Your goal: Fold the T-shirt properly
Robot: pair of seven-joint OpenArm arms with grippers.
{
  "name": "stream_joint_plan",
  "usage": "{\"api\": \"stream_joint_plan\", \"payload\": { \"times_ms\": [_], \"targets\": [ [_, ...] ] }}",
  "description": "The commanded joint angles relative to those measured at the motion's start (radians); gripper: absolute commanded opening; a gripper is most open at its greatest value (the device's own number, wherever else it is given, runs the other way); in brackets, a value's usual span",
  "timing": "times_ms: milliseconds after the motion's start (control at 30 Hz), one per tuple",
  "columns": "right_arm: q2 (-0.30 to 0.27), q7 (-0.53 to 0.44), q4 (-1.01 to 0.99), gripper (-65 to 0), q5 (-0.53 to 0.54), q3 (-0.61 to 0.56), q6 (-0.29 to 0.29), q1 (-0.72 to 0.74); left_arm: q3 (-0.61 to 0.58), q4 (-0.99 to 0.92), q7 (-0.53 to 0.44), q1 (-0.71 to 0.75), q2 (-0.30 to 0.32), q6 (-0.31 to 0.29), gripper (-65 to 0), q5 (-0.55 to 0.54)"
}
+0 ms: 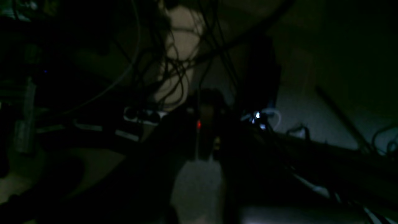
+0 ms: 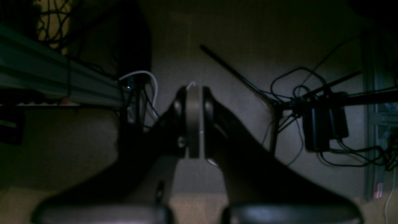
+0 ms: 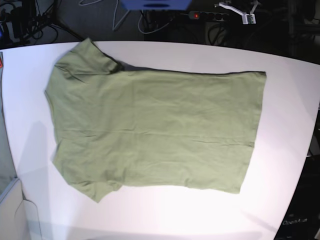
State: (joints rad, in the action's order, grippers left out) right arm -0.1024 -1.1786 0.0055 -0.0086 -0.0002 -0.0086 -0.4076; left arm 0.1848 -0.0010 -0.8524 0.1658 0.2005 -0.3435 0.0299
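Observation:
The olive-green T-shirt (image 3: 155, 130) lies spread flat on the white table (image 3: 287, 130) in the base view. Its neck and both short sleeves point left and its hem lies to the right. Neither arm shows in the base view, and nothing touches the shirt. In the right wrist view my right gripper (image 2: 193, 93) is shut on nothing, its dark fingers pressed together over the dim floor. The left wrist view is very dark. My left gripper (image 1: 206, 133) is only a black shape there, apparently shut and holding nothing.
Both wrist views look at a dim floor with tangled cables. An aluminium rail (image 2: 56, 81) runs at the left and a black box (image 2: 323, 124) with wires sits at the right. A power strip (image 3: 210, 15) lies beyond the table's far edge.

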Motion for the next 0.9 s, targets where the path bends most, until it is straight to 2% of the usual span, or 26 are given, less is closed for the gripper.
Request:
{"api": "stream_joint_plan", "payload": {
  "times_ms": [0, 233, 333, 400, 633, 867],
  "targets": [
    [-0.004, -0.025, -0.003, -65.0, 0.008, 0.001, 0.003, -0.015, -0.001, 0.001, -0.021, 0.007, 0.007, -0.002, -64.4, -0.002],
    [-0.004, -0.031, -0.003, -65.0, 0.009, 0.002, 0.003, -0.014, -0.001, 0.001, -0.035, 0.028, 0.007, -0.002, -64.4, 0.002],
    [-0.004, -0.036, -0.002, -65.0, 0.009, 0.004, 0.003, -0.015, -0.001, 0.001, -0.136, 0.07, 0.006, -0.002, -64.4, 0.006],
    [-0.004, -0.065, -0.002, -65.0, 0.009, 0.004, 0.003, -0.018, -0.001, 0.001, -0.233, 0.099, 0.006, -0.004, -64.4, 0.006],
    [-0.004, -0.177, -0.003, -65.0, 0.009, 0.006, 0.003, -0.06, -0.001, 0.001, -0.468, 0.133, -0.005, -0.012, -64.4, 0.0],
    [-0.018, -0.18, 0.001, -65.0, 0.011, 0.007, 0.003, -0.092, 0.005, 0.001, -0.468, 0.097, -0.002, -0.016, -64.4, 0.0]
  ]
}}
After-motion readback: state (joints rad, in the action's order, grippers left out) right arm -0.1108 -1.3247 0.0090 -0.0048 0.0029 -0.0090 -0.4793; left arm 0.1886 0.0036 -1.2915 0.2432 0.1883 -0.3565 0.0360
